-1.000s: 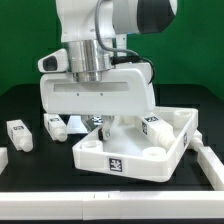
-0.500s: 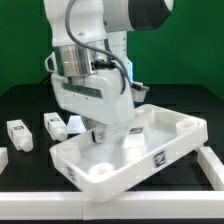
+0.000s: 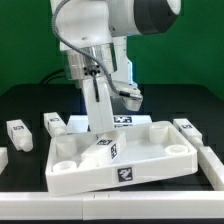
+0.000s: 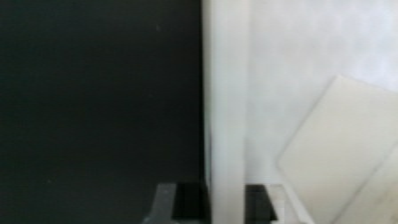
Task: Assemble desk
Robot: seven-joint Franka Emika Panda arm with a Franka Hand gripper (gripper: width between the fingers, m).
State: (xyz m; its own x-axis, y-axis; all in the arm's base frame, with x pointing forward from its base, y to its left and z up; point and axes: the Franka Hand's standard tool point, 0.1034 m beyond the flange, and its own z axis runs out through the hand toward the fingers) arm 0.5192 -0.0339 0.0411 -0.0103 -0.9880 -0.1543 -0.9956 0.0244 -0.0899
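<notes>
The white desk panel lies rim-up on the black table, long side toward the camera, with round sockets in its corners and tags on its walls. My gripper reaches down at the panel's back wall and is shut on that rim. In the wrist view the white rim runs straight between my two fingers, with my gripper closed on it. Loose white tagged legs lie on the table: two at the exterior view's left and one at its right.
A white rail runs along the table's edge at the exterior view's right. Another white piece shows at the far left edge. The robot's big white body hangs over the back of the panel.
The panel has swung round with my gripper, from corner-on and tilted to broadside and flat on the table. My wrist has turned.
</notes>
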